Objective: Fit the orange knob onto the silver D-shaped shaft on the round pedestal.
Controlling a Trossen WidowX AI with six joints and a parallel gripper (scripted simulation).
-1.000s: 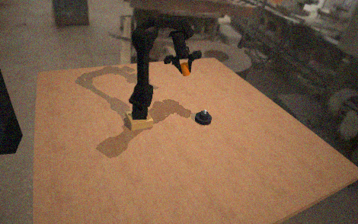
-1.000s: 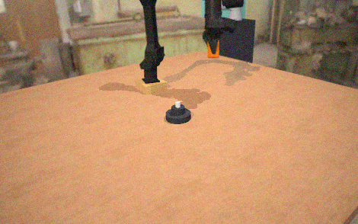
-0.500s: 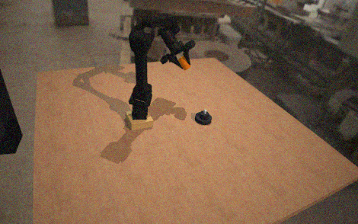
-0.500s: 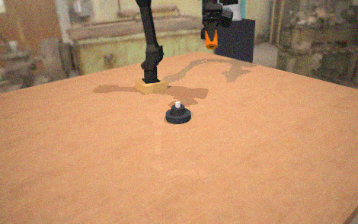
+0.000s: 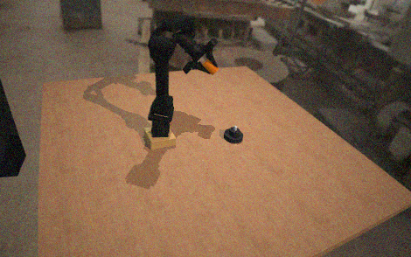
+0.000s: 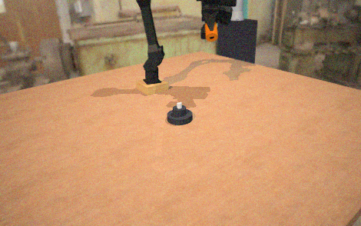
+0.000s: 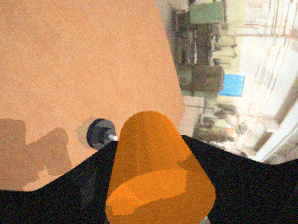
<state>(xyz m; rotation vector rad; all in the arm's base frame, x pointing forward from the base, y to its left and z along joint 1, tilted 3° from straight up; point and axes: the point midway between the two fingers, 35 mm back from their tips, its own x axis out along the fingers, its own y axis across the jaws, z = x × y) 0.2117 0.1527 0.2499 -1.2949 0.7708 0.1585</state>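
Note:
My gripper (image 5: 204, 62) (image 6: 210, 28) is shut on the orange knob (image 5: 211, 67) (image 6: 211, 32) (image 7: 146, 145). It holds the knob high above the table, beyond the pedestal in the exterior view. The knob is tilted, and its free end faces the exterior view, with a small dark hole showing in it. The hole's flat side is too small to make out. The black round pedestal (image 5: 233, 138) (image 6: 180, 119) (image 7: 96, 134) stands on the table with its silver shaft (image 5: 235, 128) (image 6: 179, 104) (image 7: 113, 137) upright and bare. The shaft's flat side cannot be told clearly.
The arm's yellow base block (image 5: 161, 142) (image 6: 153, 89) stands on the wooden table (image 5: 131, 218) (image 6: 115, 173) (image 7: 90, 60), close to the pedestal. Arm shadows fall around the base. A dark box (image 6: 238, 42) stands beyond the table's far edge in the exterior view.

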